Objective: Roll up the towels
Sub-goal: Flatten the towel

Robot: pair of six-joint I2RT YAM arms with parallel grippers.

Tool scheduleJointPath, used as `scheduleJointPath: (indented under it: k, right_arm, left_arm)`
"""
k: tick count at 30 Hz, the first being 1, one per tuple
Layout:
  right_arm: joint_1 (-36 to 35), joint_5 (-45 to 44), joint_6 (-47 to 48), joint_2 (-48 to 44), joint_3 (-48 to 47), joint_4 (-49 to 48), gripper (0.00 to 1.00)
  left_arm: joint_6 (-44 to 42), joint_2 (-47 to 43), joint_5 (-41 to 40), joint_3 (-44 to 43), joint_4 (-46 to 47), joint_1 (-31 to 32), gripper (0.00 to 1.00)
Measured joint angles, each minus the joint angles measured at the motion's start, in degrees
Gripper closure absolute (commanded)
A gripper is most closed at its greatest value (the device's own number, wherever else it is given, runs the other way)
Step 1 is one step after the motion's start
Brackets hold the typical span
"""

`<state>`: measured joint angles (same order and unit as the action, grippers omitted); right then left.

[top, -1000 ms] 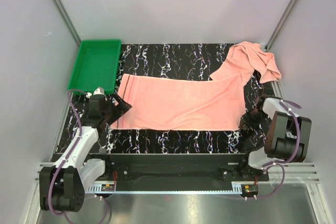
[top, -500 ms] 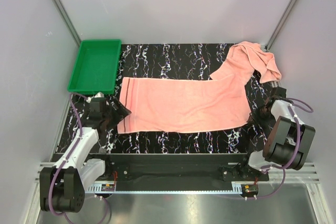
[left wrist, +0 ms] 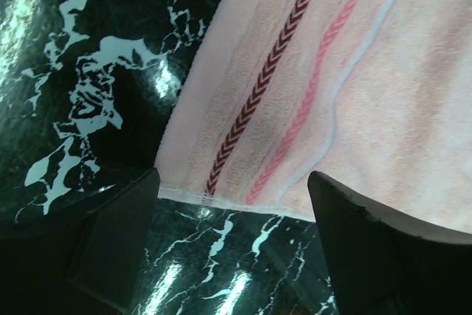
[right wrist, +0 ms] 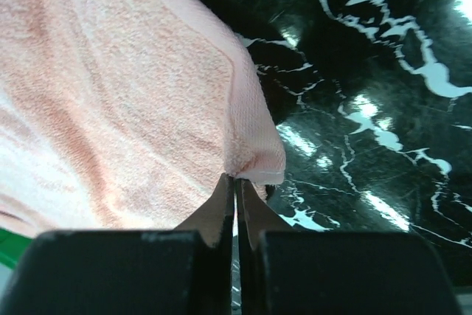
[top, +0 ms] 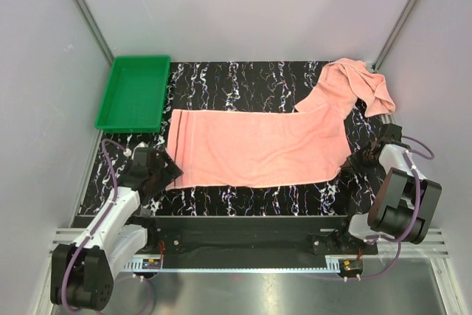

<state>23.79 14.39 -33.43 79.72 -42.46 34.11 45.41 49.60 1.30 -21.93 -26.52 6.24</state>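
towels [top: 258,149] of salmon-pink terry lie on the black marbled table [top: 243,198], two in all. the flat towel [top: 251,145] is spread lengthwise across the middle, fairly smooth, its far right corner running up to meet the crumpled towel [top: 358,82], which sits heaped at the far right corner of the table. close up, the flat towel's left end is not plain: beside the stitched hem run a dark red chevron stripe, a twisted pink stripe and a thin pale line. the left gripper [left wrist: 234,252] sits at that near left corner with its fingers spread wide, one either side of the hem; whether they touch the cloth cannot be told. the right gripper [right wrist: 236,186] is pressed together, pinching the near right corner, which puckers at the fingertips. the green tray [top: 133,94] stands at the far left, apart from the towels.
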Motion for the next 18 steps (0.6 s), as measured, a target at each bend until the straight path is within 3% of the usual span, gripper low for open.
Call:
scheduleJointPath:
  k: [12, 16, 18]
  right_arm:
    - [0.0, 6.69, 0.0, -0.15, 0.96, -3.32, 1.0]
    - [0.0, 7.98, 0.0, 0.57, 0.96, -4.46, 1.0]
    - [0.0, 8.44, 0.0, 1.2, 0.96, -4.76, 1.0]
  left_arm:
    - [2.89, -0.42, -12.15, -1.51, -6.75, 4.44, 0.14]
    - [3.76, -0.61, -13.35, -1.68, -7.06, 5.55, 0.33]
    - [4.28, -0.13, -13.38, -1.68, -6.71, 6.08, 0.38]
